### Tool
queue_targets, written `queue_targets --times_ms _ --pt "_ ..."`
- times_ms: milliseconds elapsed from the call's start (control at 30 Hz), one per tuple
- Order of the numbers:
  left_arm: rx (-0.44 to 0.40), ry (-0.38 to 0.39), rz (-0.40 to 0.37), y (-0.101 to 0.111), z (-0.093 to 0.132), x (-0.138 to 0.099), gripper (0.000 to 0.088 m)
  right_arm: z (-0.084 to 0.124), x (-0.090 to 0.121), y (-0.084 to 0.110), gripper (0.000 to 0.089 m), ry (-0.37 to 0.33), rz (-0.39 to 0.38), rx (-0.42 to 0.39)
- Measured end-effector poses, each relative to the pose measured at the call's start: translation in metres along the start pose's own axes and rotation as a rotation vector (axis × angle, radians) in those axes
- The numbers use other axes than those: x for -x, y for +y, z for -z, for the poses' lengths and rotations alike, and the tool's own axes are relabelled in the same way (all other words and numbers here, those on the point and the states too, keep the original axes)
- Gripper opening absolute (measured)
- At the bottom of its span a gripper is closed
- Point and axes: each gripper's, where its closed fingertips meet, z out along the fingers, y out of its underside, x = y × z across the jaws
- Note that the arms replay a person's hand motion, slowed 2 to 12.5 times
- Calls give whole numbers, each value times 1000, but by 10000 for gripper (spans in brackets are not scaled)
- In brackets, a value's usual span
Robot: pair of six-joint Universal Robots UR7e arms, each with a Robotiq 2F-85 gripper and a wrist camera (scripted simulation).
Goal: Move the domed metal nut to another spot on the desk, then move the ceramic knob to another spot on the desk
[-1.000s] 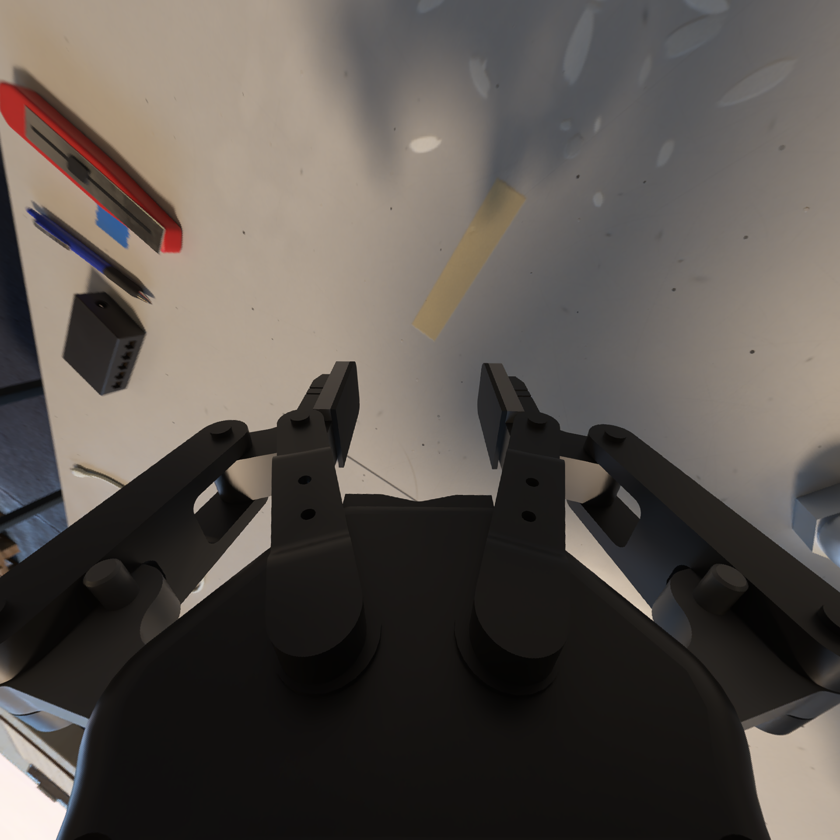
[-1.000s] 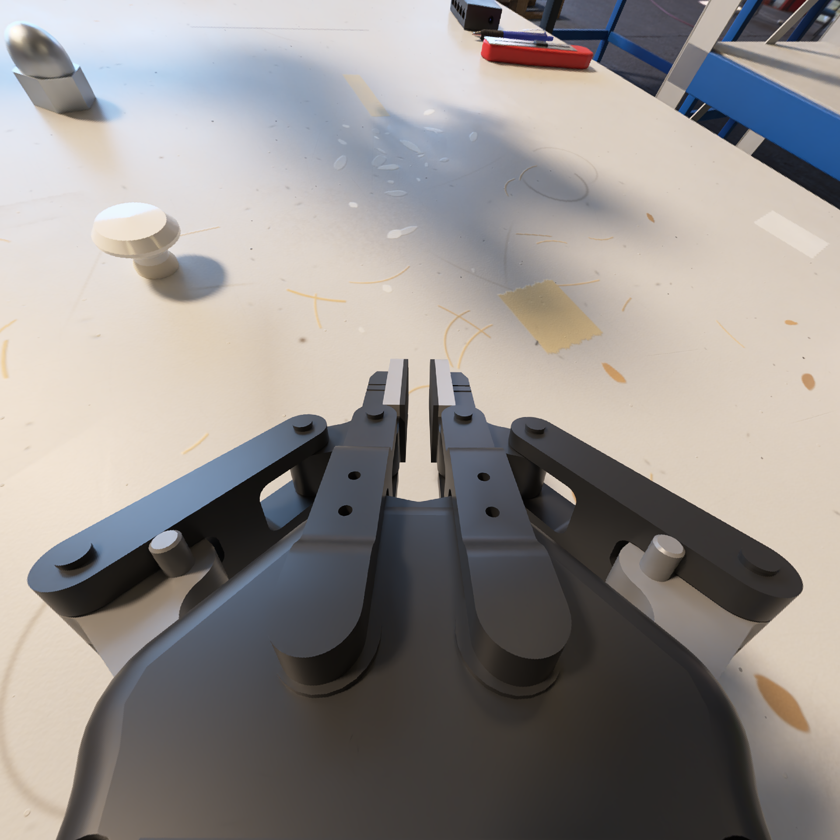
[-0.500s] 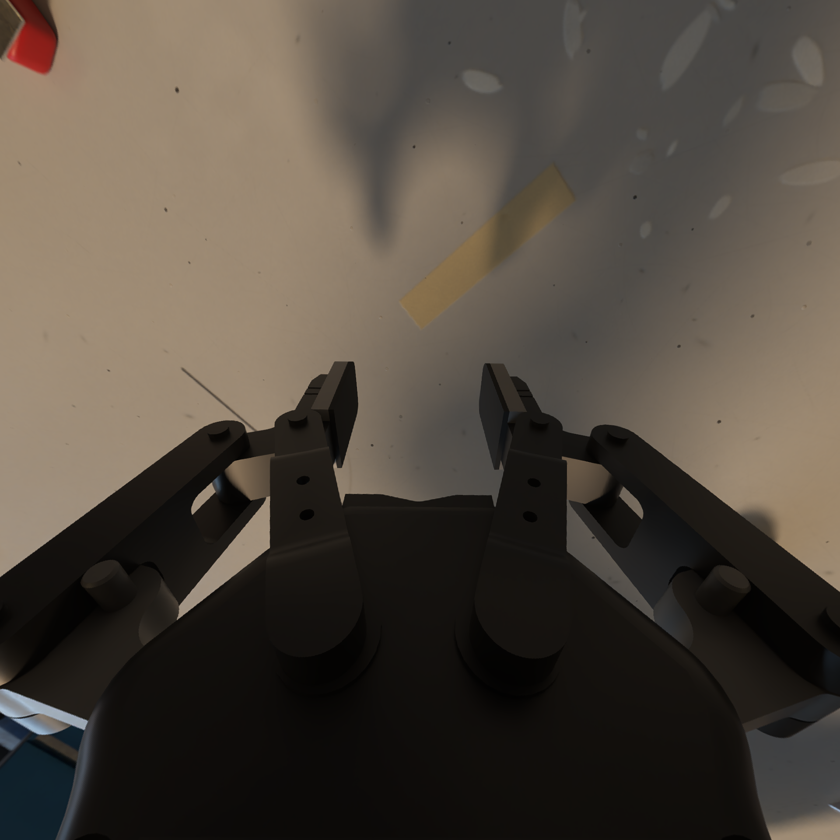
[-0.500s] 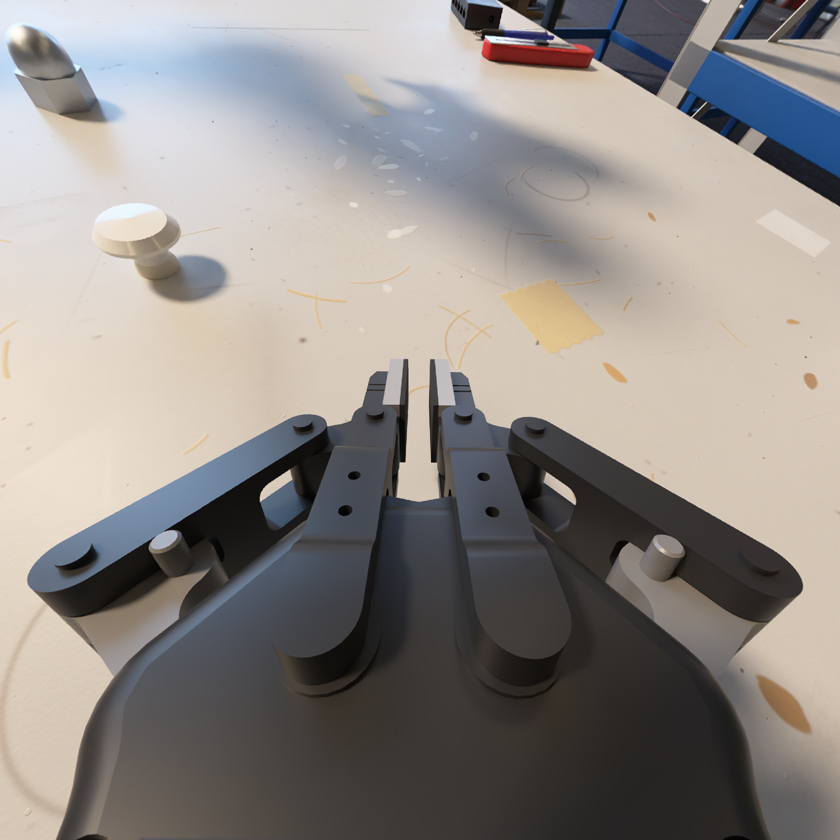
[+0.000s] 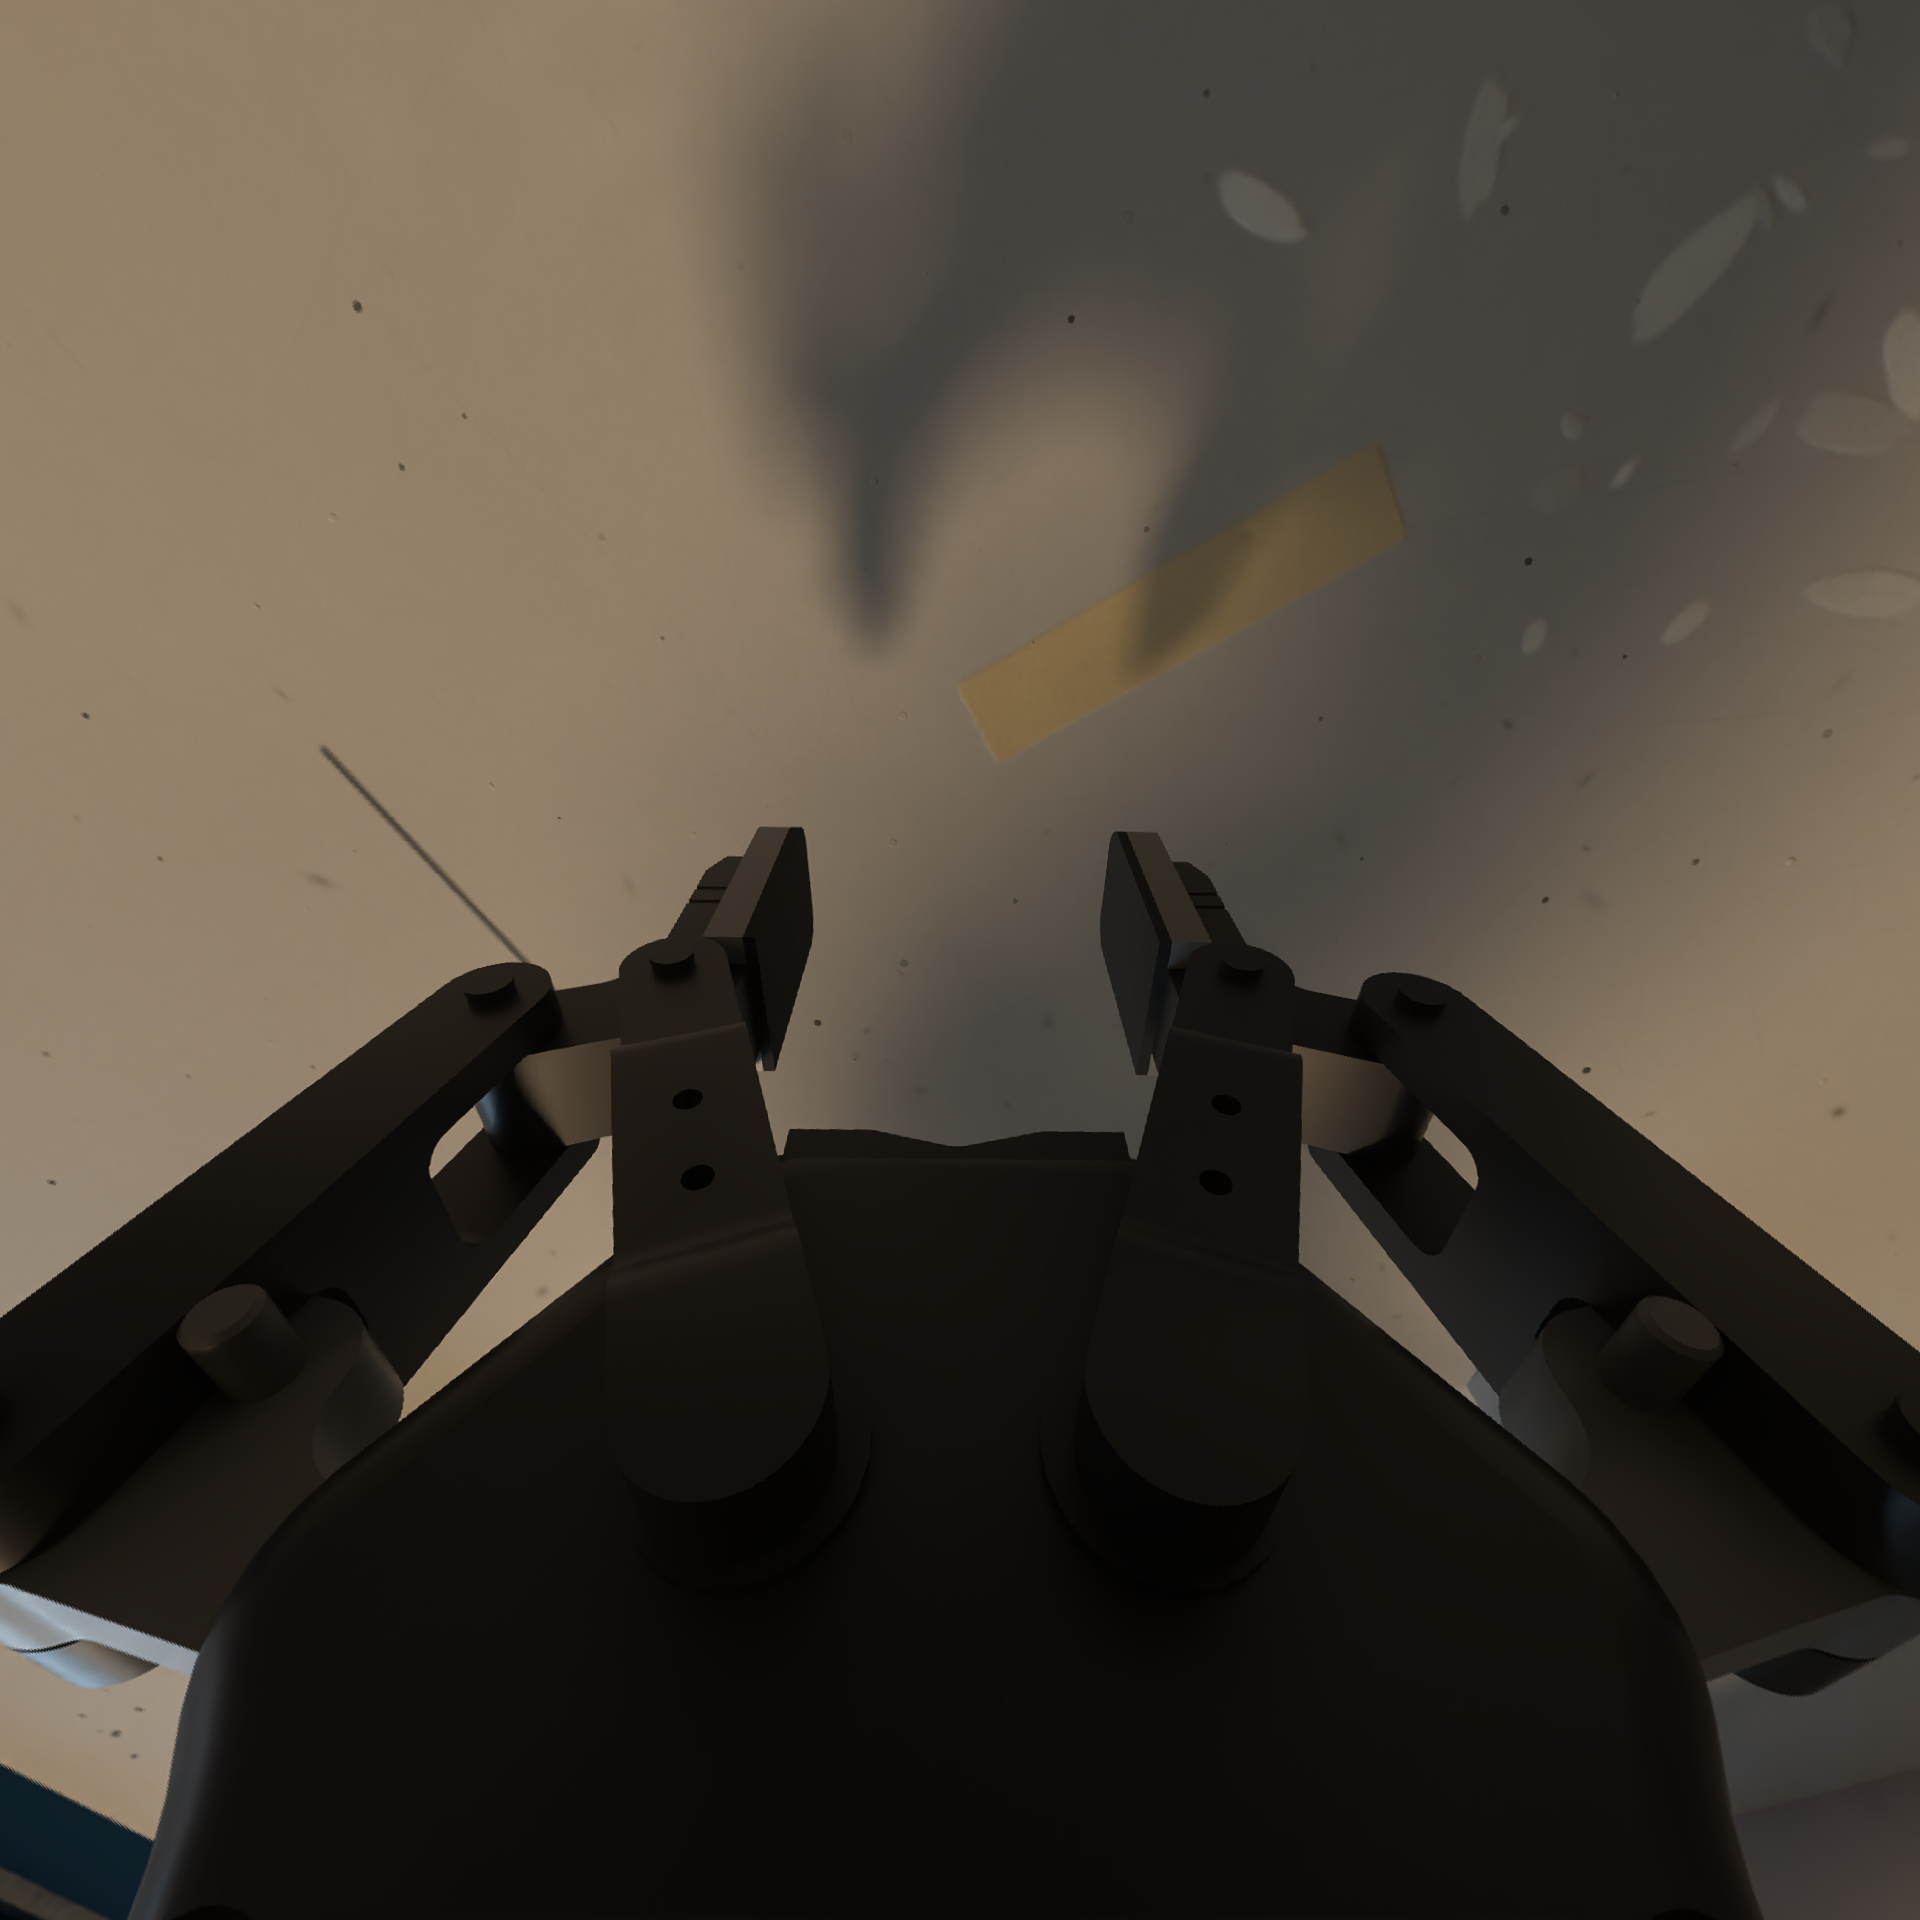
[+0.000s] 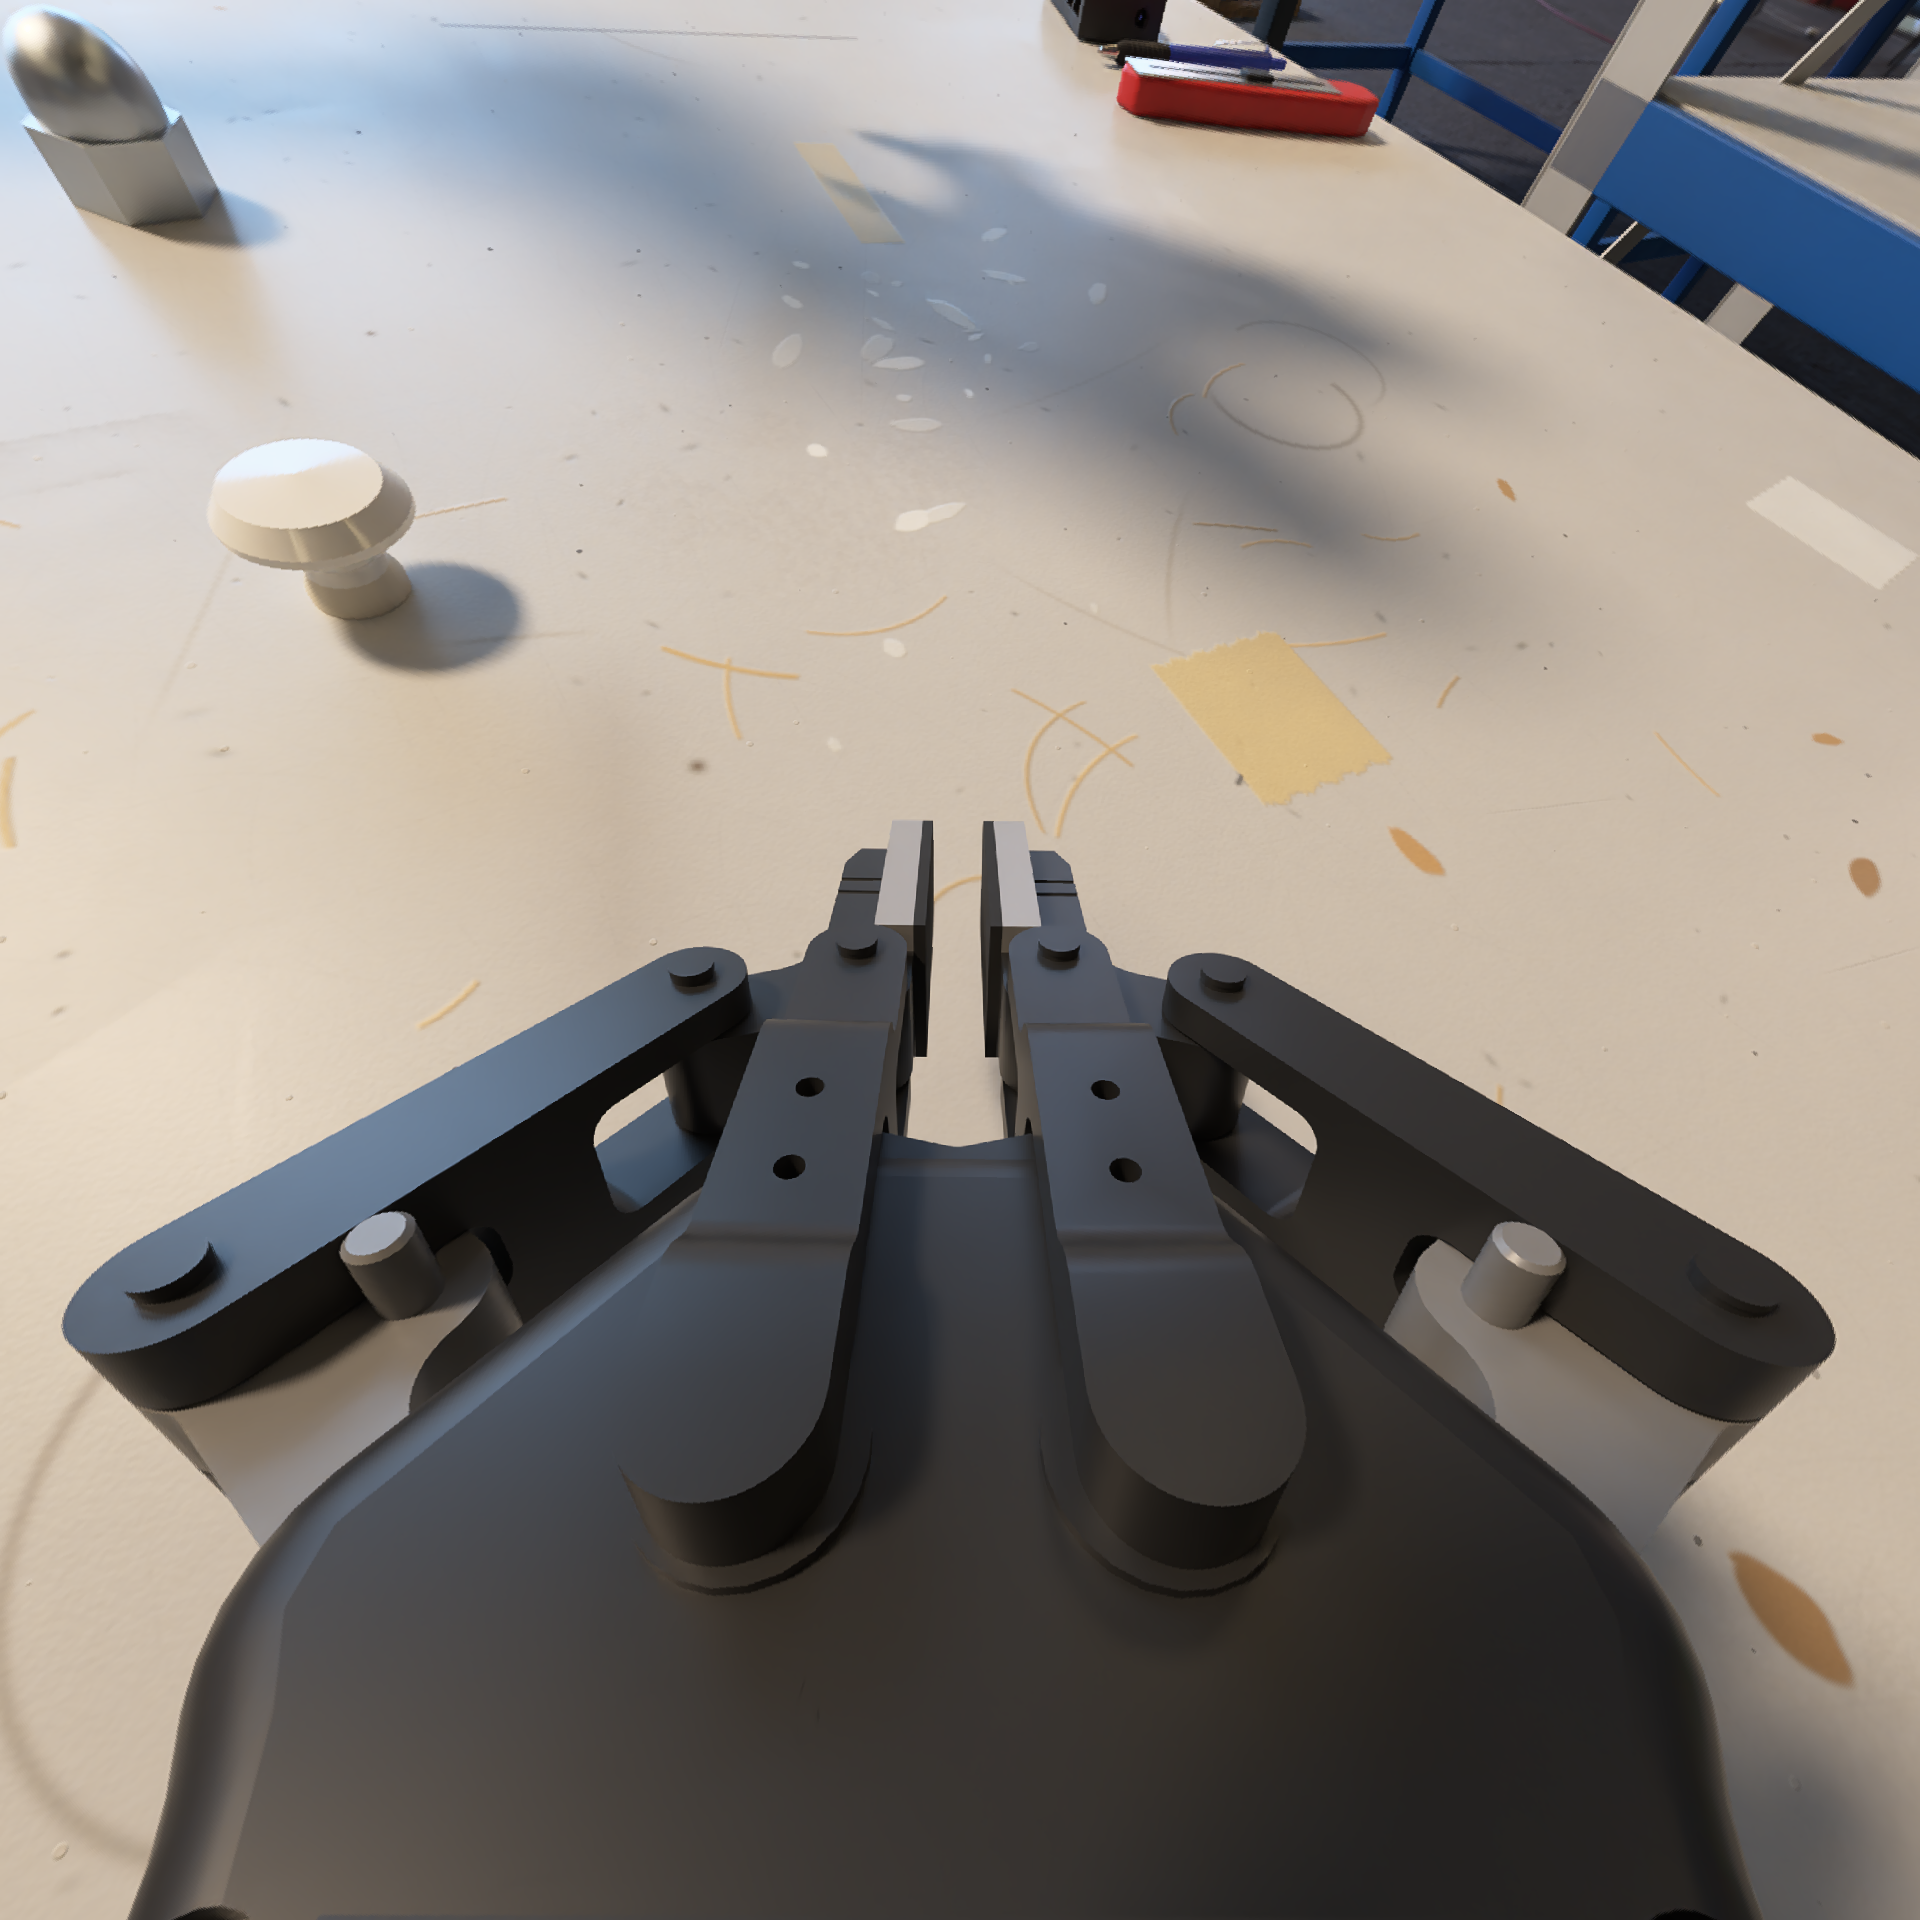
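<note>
In the right wrist view the domed metal nut [image 6: 99, 114] stands upright at the far left of the desk. The white ceramic knob [image 6: 312, 520] stands nearer, left of my right gripper [image 6: 958, 862]. That gripper hovers low over the desk, its pads nearly together with only a thin gap and nothing between them. My left gripper [image 5: 956, 914] is open and empty, looking down at bare desk; neither the nut nor the knob shows clearly in its view.
A tan tape strip [image 5: 1184, 603] lies ahead of the left gripper, also in the right view [image 6: 847, 192]. A red utility knife [image 6: 1247, 99], a blue pen [image 6: 1205, 52], a yellow tape patch [image 6: 1268, 717], the desk's right edge and a blue frame [image 6: 1766, 208] also show.
The left gripper has swung across the desk, still open: the red knife, pen, black box and nut left its view, and the tape strip shifted right. The right gripper has moved only slightly.
</note>
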Motion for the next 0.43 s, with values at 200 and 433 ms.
queue_targets --times_ms 200,433 --pt "42 33 49 5 -5 -2 540 0 1 0 83 -4 6 -1" --pt "87 17 74 11 -11 2 568 1 3 -1 83 -13 7 -6"
